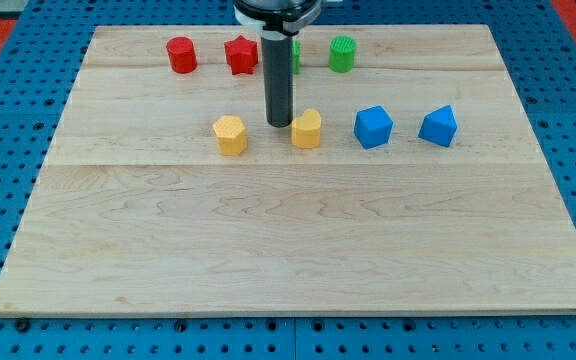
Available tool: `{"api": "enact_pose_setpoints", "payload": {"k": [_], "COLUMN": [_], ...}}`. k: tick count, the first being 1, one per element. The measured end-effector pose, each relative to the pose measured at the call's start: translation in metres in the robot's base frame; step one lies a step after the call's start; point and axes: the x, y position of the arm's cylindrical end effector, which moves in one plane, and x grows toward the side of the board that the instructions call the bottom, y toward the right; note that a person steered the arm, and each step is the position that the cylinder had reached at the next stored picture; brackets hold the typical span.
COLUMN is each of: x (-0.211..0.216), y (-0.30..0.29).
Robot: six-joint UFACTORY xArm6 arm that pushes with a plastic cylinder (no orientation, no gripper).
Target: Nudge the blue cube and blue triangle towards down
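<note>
My tip (pixel 279 124) is resting on the wooden board (pixel 288 250), and since the arm is carrying only a straight rod, there are no jaws to spread or press together and it is pinching nothing. Nearest to it, the yellow heart-shaped block (pixel 307 129) is sitting just beside my tip on the view's right, almost touching, while the yellow hexagon block (pixel 230 134) is lying a little off to the view's left. Further out on the view's right, past the heart, the blue cube (pixel 373 127) is waiting, and beyond it the blue triangle (pixel 438 126) is sitting near its neighbour, both roughly level with my tip. I judge that pushing them down is going to require my tip above them first, so it is facing a detour around the heart. Farthest, toward the view's top, the red cylinder (pixel 181 54), red star (pixel 240 55) and green cylinder (pixel 342 53) are lining up, with another green block (pixel 296 55) mostly hidden behind the rod.
</note>
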Motion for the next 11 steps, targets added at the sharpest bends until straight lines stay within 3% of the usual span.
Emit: {"api": "enact_pose_setpoints", "payload": {"k": [3,4,6,11], "x": [0.013,-0.033,-0.047,-0.003], "y": [0.055,0.054,0.055,0.13]}}
